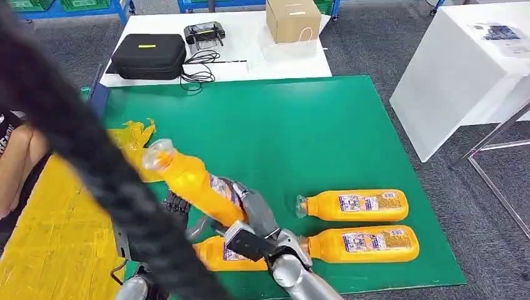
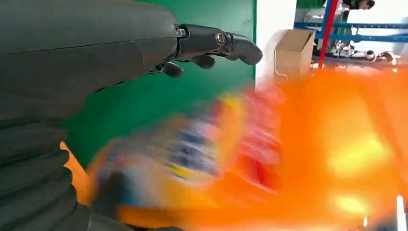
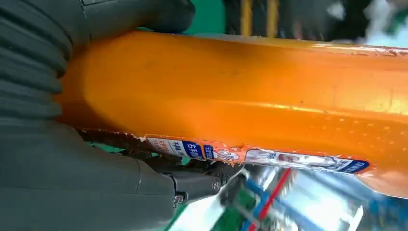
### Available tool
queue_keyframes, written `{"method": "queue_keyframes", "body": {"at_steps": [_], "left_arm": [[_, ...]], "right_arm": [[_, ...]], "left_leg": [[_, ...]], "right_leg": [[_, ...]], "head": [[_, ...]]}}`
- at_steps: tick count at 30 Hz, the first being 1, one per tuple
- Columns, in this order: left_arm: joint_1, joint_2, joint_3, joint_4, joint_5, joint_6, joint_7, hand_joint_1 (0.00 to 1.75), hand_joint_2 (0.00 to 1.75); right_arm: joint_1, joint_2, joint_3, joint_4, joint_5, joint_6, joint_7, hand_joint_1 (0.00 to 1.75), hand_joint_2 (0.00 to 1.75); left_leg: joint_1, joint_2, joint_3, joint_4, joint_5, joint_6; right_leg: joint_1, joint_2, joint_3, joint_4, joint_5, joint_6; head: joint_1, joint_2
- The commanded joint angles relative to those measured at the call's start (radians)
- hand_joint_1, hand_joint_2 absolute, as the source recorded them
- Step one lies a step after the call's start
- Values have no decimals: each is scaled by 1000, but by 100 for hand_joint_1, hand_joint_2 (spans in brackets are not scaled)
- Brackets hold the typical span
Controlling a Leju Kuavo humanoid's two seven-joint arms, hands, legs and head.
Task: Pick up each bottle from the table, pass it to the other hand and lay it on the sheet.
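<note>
Orange bottle (image 1: 190, 181) held aloft over the green mat (image 1: 294, 125), tilted with its clear cap toward the yellow sheet (image 1: 56, 244) on the robot's left; the right hand (image 1: 253, 215) has its fingers (image 3: 192, 185) clamped around the labelled body, as the right wrist view confirms. The left hand (image 1: 177, 203) sits just beside the bottle's lower part; in the left wrist view its fingers (image 2: 216, 43) stretch out apart above a blurred orange shape, and whether they touch the bottle cannot be told. Three more orange bottles lie on their sides on the mat: one (image 1: 353, 205) and another (image 1: 362, 244) to the right, caps pointing left, and a third (image 1: 219, 255) partly hidden beneath the right arm. All appear filled with orange liquid. A crumpled yellow wrapper (image 1: 132, 139) lies at the sheet's far edge. Beyond the mat, a white counter (image 1: 250, 53) carries a closed black case (image 1: 150, 56), a controller (image 1: 205, 32) with cables and a cardboard box (image 1: 292, 19). A thick dark cable (image 1: 81, 144) crosses the foreground.
</note>
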Motion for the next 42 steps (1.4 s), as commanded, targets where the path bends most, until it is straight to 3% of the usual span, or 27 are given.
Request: {"method": "queue_keyframes", "body": {"at_steps": [1,18,19,20,27,36,37,38,40,42], "left_arm": [[-39,20,-24,33,6,-7,-7,0,175],[-37,11,-9,33,28,-16,-20,0,175],[-37,11,-9,33,28,-16,-20,52,175],[-37,10,-6,33,29,-14,-21,175,175],[-31,6,-13,31,17,-1,-32,175,175],[2,-8,-36,14,-64,69,-61,175,175],[3,-5,-33,10,-92,88,-68,175,175],[3,1,-28,2,-152,135,-83,175,175],[0,12,-25,-14,-324,266,-101,175,175],[-1,14,-17,-22,-325,266,-99,175,175]], "right_arm": [[-70,-29,107,176,39,29,14,175,175],[-79,-27,117,195,42,52,18,175,175],[-78,-27,117,195,42,52,19,175,175],[-78,-26,117,194,43,51,18,175,175],[-60,-30,113,154,38,46,12,175,175],[35,-67,65,-26,38,27,-10,175,175],[44,-67,57,-46,43,17,-12,86,175],[56,-69,53,-71,62,-5,-10,9,175],[88,-81,44,-130,100,-31,1,0,175],[98,-87,43,-151,105,-32,5,0,175]], "left_leg": [[1,1,4,-1,-1,0],[1,0,3,0,-1,0],[1,0,3,-1,-1,0],[1,0,4,0,-1,0],[1,-1,3,0,-1,0],[1,-2,2,0,-1,0],[2,-2,5,1,-3,0],[1,-2,4,0,-2,0],[1,-2,3,0,-2,0],[0,-2,1,0,-1,0]], "right_leg": [[1,0,4,-2,0,-1],[1,-2,4,-2,-1,-1],[1,-1,3,-1,-1,-1],[2,-2,5,-2,-1,-1],[1,-2,4,-1,-1,0],[1,-3,4,-1,-1,0],[3,-4,8,-2,-3,0],[1,-3,5,-2,-2,0],[1,-3,4,-1,-2,-1],[1,-2,2,-1,-1,0]], "head": [[0,0],[0,0],[0,0],[0,0],[0,0],[0,0],[0,0],[0,0],[0,0],[0,0]]}}
